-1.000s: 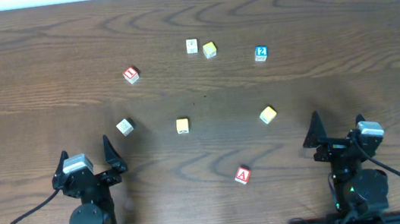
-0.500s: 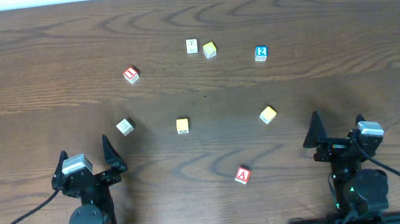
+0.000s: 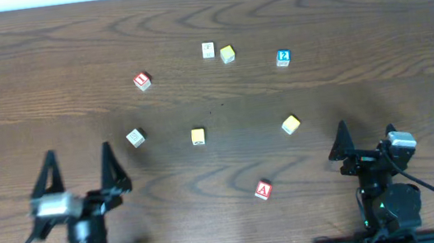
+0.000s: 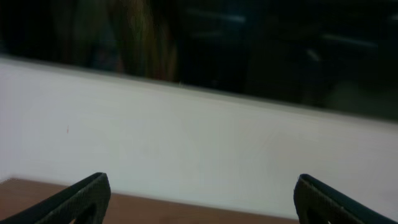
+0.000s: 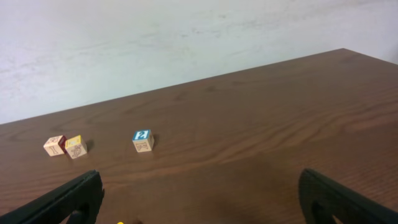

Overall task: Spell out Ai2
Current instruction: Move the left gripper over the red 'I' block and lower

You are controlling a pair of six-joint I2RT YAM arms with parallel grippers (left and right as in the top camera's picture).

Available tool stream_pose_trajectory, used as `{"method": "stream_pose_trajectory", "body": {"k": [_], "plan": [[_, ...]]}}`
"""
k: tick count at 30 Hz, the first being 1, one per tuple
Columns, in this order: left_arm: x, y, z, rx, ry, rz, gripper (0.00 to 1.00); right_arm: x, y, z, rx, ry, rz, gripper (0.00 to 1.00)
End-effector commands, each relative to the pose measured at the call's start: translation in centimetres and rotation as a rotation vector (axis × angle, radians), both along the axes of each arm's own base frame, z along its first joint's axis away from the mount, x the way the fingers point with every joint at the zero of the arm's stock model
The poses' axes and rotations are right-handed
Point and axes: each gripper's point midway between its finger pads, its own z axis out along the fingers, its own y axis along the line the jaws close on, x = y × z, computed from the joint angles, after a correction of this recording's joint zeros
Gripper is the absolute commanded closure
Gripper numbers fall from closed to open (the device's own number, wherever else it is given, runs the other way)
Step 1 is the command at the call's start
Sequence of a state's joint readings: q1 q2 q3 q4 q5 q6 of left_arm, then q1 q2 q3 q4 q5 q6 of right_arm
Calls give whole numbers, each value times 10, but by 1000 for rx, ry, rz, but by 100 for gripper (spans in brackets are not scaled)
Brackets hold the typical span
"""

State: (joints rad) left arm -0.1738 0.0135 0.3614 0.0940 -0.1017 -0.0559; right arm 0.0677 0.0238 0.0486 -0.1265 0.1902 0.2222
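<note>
In the overhead view a red block with a white "A" lies near the front centre. A blue block with "2" lies at the back right and also shows in the right wrist view. A red block with a white character lies at the back left. My left gripper is open and empty, raised above the front left; its wrist view shows only the wall and the table's far edge. My right gripper is open and empty at the front right, also shown in its wrist view.
Other blocks lie scattered: a white one and a yellow one at the back, a pale one, a yellow one and another yellow one mid-table. A white wall runs behind the table.
My left arm has lifted off its rest pose and swung a little left, so its gripper looks larger from above. The right arm and the blocks have not moved.
</note>
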Motion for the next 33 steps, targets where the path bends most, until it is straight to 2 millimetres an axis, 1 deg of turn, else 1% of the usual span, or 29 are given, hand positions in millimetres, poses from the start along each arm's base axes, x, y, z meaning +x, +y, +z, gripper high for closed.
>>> {"method": "stream_pose_trajectory", "body": {"k": [1, 3, 4, 5, 6, 9, 10, 12, 13, 15, 17, 19, 21, 22, 24, 25, 26, 28, 29, 30, 32, 33], "plan": [[-38, 0, 59, 51, -99, -12, 5, 1, 3, -5, -10, 9, 16, 1], [-54, 0, 80, 64, -91, -28, 5, 0, 0, -3, -17, 3, -2, 1], [-60, -2, 88, 72, -82, -40, 5, -1, -9, 1, -18, -15, -56, 1], [-66, -2, 97, 85, -68, -48, 5, -1, -13, 7, -11, -39, -77, 1], [-69, -3, 105, 95, -54, -55, 4, 0, -11, 16, 22, -79, -67, 1], [-71, -4, 133, 106, 2, -61, 5, -1, 20, 57, 47, -215, 116, 1], [-69, -4, 141, 111, 23, -61, 5, -4, 29, 71, 46, -245, 171, 1], [-58, -7, 157, 123, 88, -71, 4, -12, 35, 97, 46, -285, 209, 1], [-49, -11, 166, 134, 139, -87, 5, -17, 33, 114, 43, -306, 202, 1], [-33, -16, 176, 147, 221, -103, 4, -24, 27, 139, 43, -328, 169, 1], [-14, -19, 182, 158, 312, -108, 5, -30, 21, 164, 46, -320, 133, 1], [7, -23, 184, 170, 413, -113, 5, -30, 16, 181, 46, -262, 108, 1], [27, -26, 177, 181, 520, -119, 5, -19, 17, 190, 44, -158, 104, 1], [37, -28, 170, 187, 588, -124, 5, -10, 19, 192, 44, -86, 112, 1], [51, -31, 147, 202, 744, -132, 5, 8, 24, 190, 44, 74, 129, 1], [55, -32, 134, 202, 821, -137, 5, 16, 28, 187, 47, 145, 147, 1], [57, -33, 121, 200, 901, -144, 5, 26, 36, 183, 55, 230, 183, 1], [62, -42, 88, 206, 1075, -199, 5, 44, 49, 175, 78, 362, 247, 1], [67, -44, 78, 210, 1123, -203, 5, 54, 56, 171, 95, 405, 276, 1], [73, -44, 67, 215, 1171, -201, 4, 59, 64, 164, 114, 454, 318, 1], [86, -47, 51, 211, 1234, -205, 5, 71, 76, 142, 149, 560, 370, 1], [89, -47, 40, 218, 1285, -205, 4, 76, 82, 127, 170, 617, 397, 1]]}}
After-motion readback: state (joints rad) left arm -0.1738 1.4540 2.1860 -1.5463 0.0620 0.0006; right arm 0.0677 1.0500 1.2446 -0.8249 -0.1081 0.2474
